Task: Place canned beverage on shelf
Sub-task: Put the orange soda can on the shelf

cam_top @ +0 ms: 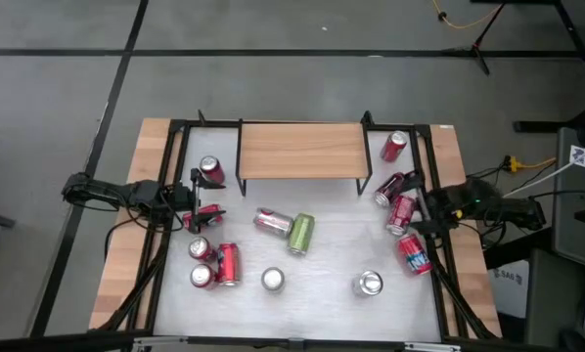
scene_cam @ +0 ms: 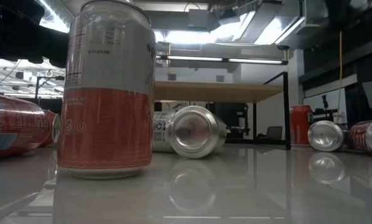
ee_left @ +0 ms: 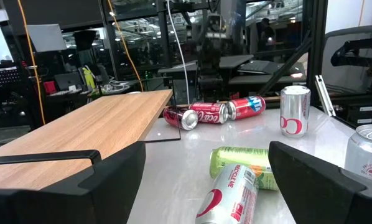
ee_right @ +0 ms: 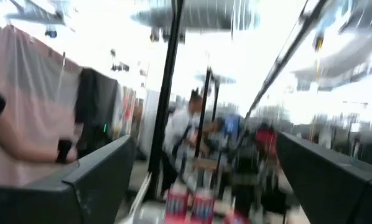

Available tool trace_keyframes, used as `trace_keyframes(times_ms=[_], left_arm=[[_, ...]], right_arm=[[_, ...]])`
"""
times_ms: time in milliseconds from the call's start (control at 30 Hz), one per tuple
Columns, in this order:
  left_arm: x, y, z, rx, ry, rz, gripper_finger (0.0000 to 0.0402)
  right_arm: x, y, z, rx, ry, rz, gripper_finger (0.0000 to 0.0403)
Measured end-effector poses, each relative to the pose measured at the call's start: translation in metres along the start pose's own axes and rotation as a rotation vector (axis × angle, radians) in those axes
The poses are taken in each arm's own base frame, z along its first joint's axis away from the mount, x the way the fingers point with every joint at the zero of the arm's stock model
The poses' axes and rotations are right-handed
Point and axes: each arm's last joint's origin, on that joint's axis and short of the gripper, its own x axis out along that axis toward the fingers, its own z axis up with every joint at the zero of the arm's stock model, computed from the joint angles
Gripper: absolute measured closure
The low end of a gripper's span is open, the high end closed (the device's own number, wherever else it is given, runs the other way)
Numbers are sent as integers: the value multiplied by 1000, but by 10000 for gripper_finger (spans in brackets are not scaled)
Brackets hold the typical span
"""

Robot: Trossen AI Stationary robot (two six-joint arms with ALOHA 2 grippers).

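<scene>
Both end effectors spread, empty: left end effector (cam_top: 197,208) beside upright can (cam_top: 211,172), right end effector (cam_top: 417,207) among fallen cans. Shelf (cam_top: 300,150) bare; grip upright can mid-body, square.

Two dark, nearly black robot arms are showing from above, each built of slim tube-like links joined by bulkier, rounded joint housings. The left arm (cam_top: 116,193) is looking matte black all over, with a knobby end block and black cables trailing beside it. The right arm (cam_top: 488,205) is showing the same dark finish, with a small green light glowing on its housing. The left gripper (ee_left: 204,171) is presenting two broad, flat, matte black fingers (ee_left: 105,180) with angular, wedge-like edges. The right gripper (ee_right: 198,180) is showing matching dark, slab-shaped fingers (ee_right: 93,180) with straight, sloping upper edges.
</scene>
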Motion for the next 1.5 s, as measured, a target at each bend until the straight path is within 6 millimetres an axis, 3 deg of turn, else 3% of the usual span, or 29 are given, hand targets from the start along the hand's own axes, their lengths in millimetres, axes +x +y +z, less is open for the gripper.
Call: trace_keyframes(times_ms=[267,533,667,867,1133,1267,1500], left_arm=[[0,0,1,-8,-5,0,66],[0,0,1,-32,-4,0,66],[0,0,2,-40,-23,2,66],[0,1,5,-49,-51,4,66],[0,1,5,-49,-52,5,66],[0,1,6,-49,-65,7,66],[0,1,6,-46,-64,8,66]], right_arm=[[1,0,11,-22,-65,-1,20],[-1,-14,9,142,-77,-462,20],[3,-18,5,161,11,-565,20],[26,-29,31,153,173,-675,20],[55,-51,67,77,510,-1145,20],[64,-57,81,15,639,-1280,20],[61,-73,98,20,722,-1471,20]])
